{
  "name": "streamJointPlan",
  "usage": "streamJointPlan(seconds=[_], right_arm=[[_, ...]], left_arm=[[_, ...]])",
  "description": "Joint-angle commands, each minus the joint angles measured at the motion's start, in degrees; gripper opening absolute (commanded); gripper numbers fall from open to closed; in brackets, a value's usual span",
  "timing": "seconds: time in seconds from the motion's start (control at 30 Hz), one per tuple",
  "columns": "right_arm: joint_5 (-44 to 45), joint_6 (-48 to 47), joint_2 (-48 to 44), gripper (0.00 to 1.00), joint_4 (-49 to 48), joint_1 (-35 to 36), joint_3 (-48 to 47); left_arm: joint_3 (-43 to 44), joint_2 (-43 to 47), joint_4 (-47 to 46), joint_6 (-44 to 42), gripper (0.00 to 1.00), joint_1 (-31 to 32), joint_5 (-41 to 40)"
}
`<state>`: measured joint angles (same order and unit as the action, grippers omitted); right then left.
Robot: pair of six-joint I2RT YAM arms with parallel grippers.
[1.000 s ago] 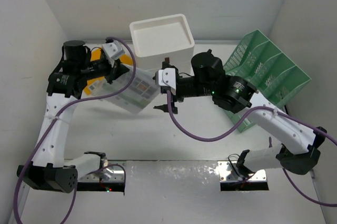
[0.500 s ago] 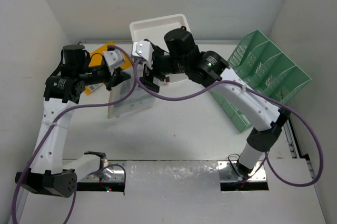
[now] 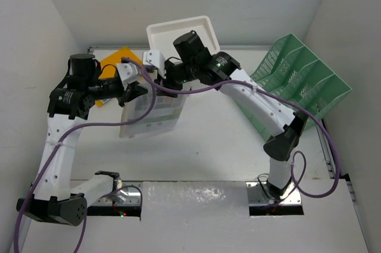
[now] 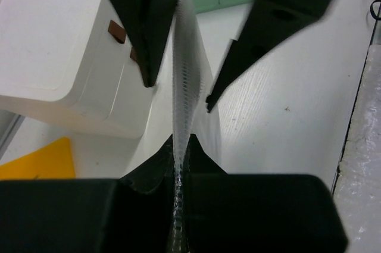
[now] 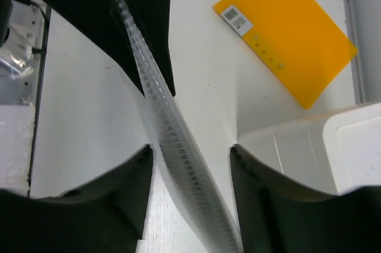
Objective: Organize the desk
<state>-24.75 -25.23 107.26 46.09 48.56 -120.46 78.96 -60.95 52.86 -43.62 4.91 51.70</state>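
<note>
At the far left, a yellow folder [image 3: 116, 65] is lying flat on the white worktop [image 3: 208, 152], just left of the drawer unit. The worktop itself is stretching under everything, from the arm bases at the near edge out to the far wall.

Just right of the folder, the left end effector [image 3: 138, 90] is pinching the left edge of a clear mesh pouch [image 3: 152, 113]. In the left wrist view its fingers [image 4: 149, 172] are pressing tight together on the thin edge of the pouch [image 4: 184, 86]. The pouch is hanging on edge, tilted, above the left-centre of the worktop. Whether its lower edge is touching the surface cannot be told.

The right end effector [image 3: 159, 80] is reaching in from the right at the far edge of the pouch. Its jaws are standing apart, straddling the pouch [image 5: 166, 140], which is passing closer to one finger and leaving a gap beside the other.

Behind it, a white drawer unit [image 3: 181, 36] is standing at the far centre. At the far right, a green mesh file rack [image 3: 297, 80] is sitting by the wall.
</note>
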Motion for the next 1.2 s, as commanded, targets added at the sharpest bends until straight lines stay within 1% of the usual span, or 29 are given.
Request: streamJointPlan(seconds=[0.0, 0.1, 0.13, 0.2, 0.23, 0.27, 0.3, 0.33, 0.37, 0.4, 0.43, 0.47, 0.5, 0.53, 0.57, 0.6, 0.63, 0.7, 0.83, 0.93, 0.97, 1.03, 1.07, 1.17], right_arm=[[-1.7, 0.09, -0.39, 0.44, 1.11, 0.05, 1.28], [-1.35, 0.27, -1.52, 0.29, 1.46, 0.05, 3.65], [-1.0, 0.19, -1.97, 0.14, 1.46, 0.05, 4.35], [0.05, 0.88, -3.1, 0.0, 1.2, 0.05, 5.94], [0.58, 2.63, -3.46, 0.0, 1.03, 0.05, 6.29], [1.8, 3.95, -3.9, 0.0, 1.02, 0.05, 6.73], [3.03, 5.36, -4.77, 0.0, 1.2, 0.05, 6.82], [4.61, 8.68, -5.22, 0.0, 1.55, 0.05, 7.17], [8.19, 10.1, -5.92, 0.0, 1.9, -0.04, 7.43], [9.62, 12.29, -7.67, 0.0, 2.25, -0.47, 7.87], [10.77, 13.27, -8.81, 0.0, 2.78, -0.83, 9.62], [11.56, 14.5, -10.3, 0.0, 2.78, -1.53, 10.85], [12.18, 17.73, -13.45, 0.0, 2.35, -3.53, 12.52], [12.45, 19.42, -15.4, 0.0, 2.17, -4.6, 15.84], [13.58, 21.17, -17.24, 0.0, 1.82, -5.83, 17.44], [14.29, 24.06, -19.09, 0.0, 1.64, -7.93, 18.94], [14.99, 24.87, -22.33, 0.0, 2.25, -8.91, 20.95], [16.92, 29.52, -24.98, 0.0, 4.26, -12.15, 22.2], [19.91, 35.33, -30.34, 0.0, 7.43, -17.17, 22.47], [21.06, 39.81, -32.28, 0.0, 8.85, -21.91, 21.68], [21.58, 42.61, -32.55, 0.0, 8.41, -24.62, 21.68], [24.22, 44.91, -32.3, 0.0, 7.88, -27.19, 21.68], [24.57, 47.97, -32.03, 0.0, 8.23, -29.46, 20.81], [27.47, 54.4, -31.68, 0.0, 9.2, -32.2, 19.13]], left_arm=[[1.2, 1.8, -2.58, -1.74, 0.0, 0.28, 3.4], [1.55, 1.88, -3.03, -1.47, 0.0, 0.28, 3.84], [1.55, 1.89, -3.9, -1.21, 0.0, 0.28, 3.84], [1.37, 1.89, -5.13, 0.45, 0.0, 0.28, 3.06], [1.03, 1.89, -7.31, 3.07, 0.0, 0.28, 2.36], [0.15, 1.89, -8.73, 4.58, 0.05, 0.28, 0.0], [-0.47, 1.97, -10.48, 6.42, 0.23, 0.28, -1.68], [-1.08, 2.06, -13.63, 9.48, 0.81, 0.28, -3.35], [-1.96, 2.15, -14.88, 10.73, 0.99, 0.28, -7.02], [-2.23, 2.24, -17.24, 11.88, 1.0, 0.28, -9.23], [-2.58, 2.24, -18.74, 15.02, 1.0, 0.28, -11.51], [-3.19, 2.5, -20.06, 16.79, 1.0, 0.28, -16.84], [-3.37, 2.67, -22.51, 18.2, 1.0, 0.28, -19.77], [-3.46, 2.68, -23.23, 20.56, 1.0, 0.28, -22.23], [-3.37, 2.5, -23.94, 21.55, 1.0, 0.19, -26.35], [-3.2, 2.24, -23.86, 22.16, 0.99, 0.28, -27.78], [-2.94, 2.15, -23.68, 22.61, 1.0, 0.19, -28.67], [-3.28, 1.71, -23.59, 23.22, 1.0, 0.19, -30.08], [-5.74, 1.36, -24.56, 23.4, 1.0, 0.19, -30.25], [-7.15, 0.83, -25.44, 23.75, 1.0, 0.19, -30.87], [-7.41, 0.48, -25.53, 23.49, 1.0, 0.19, -30.79], [-8.38, 0.48, -26.05, 23.31, 1.0, 0.19, -30.87], [-8.64, 0.48, -26.23, 23.23, 1.0, 0.19, -30.96], [-9.7, 0.92, -26.32, 22.96, 1.0, 0.19, -31.22]])
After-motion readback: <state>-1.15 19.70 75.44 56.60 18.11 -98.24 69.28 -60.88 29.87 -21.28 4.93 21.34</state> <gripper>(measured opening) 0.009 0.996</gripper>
